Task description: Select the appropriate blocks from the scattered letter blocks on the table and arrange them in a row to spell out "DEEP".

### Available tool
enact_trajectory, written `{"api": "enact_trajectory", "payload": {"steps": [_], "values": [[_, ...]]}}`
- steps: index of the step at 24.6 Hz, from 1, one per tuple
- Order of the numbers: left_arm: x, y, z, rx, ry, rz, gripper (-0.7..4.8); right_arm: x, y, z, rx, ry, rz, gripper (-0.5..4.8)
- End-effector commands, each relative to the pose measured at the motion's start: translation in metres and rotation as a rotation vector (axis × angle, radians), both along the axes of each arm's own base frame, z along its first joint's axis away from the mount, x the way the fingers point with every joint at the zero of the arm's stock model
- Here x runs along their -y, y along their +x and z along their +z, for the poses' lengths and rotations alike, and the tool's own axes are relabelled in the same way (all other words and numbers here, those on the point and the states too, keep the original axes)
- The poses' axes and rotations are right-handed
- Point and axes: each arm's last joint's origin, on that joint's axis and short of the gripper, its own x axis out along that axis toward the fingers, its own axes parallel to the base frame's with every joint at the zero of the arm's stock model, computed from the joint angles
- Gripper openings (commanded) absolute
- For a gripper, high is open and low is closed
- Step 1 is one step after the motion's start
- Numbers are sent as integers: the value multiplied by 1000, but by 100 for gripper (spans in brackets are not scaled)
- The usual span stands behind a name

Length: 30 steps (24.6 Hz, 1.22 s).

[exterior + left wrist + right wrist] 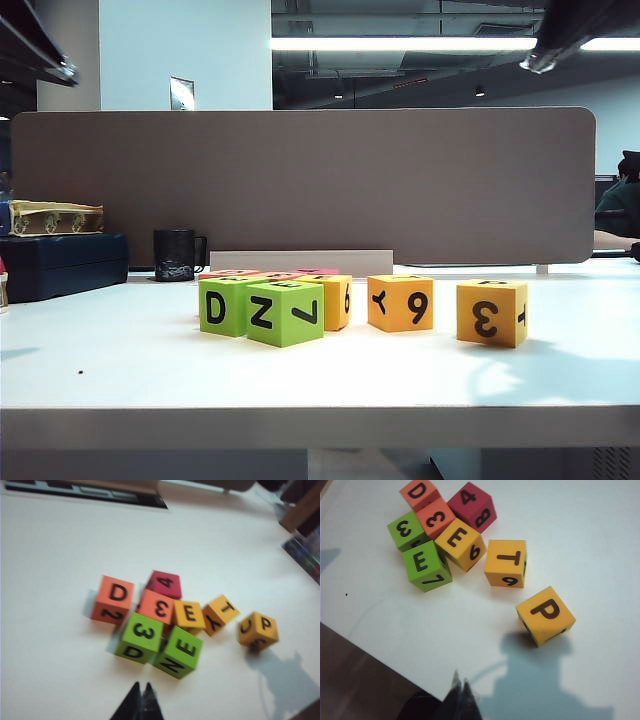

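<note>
The letter blocks sit bunched on the white table [100,370]. In the left wrist view the salmon D-and-2 block [112,600] is at the edge of the cluster, the green E block [178,651] nearest my gripper, and the orange E block [190,614] in the middle. The orange P block [545,614] stands apart and shows its 3 in the exterior view [492,312]. The green E block shows a 7 [426,567]. My left gripper [141,685] hovers shut short of the cluster. Over the table's front edge my right gripper [460,680] is also shut and empty.
Other cubes lie in the cluster: a green 3/D one [140,637], a salmon 3 [156,606], a crimson 4/B [472,506] and an orange T [506,562]. A black mug [176,255], a dark box [60,262] and a grey partition [300,180] stand behind.
</note>
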Motion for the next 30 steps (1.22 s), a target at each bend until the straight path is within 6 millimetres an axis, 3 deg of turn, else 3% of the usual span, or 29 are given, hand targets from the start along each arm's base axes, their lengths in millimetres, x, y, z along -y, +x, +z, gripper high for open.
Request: {"api": "enact_trajectory", "payload": {"steps": [1, 7, 16, 26, 28, 30], "values": [[20, 10, 3, 5, 22, -98, -6, -6, 2, 16, 51, 15, 23, -2], [60, 36, 1, -74, 70, -195, -6, -5, -1, 25, 42, 12, 25, -1], [98, 52, -20, -161, 121, -297, -6, -4, -4, 24, 9, -1, 24, -1], [106, 58, -32, -197, 159, -279, -5, -5, 1, 29, 77, 27, 26, -1], [105, 59, -32, -191, 182, -240, 16, -6, 1, 29, 81, 28, 26, -1], [105, 60, -34, -189, 190, -228, 106, -6, 1, 29, 81, 28, 26, -1]]}}
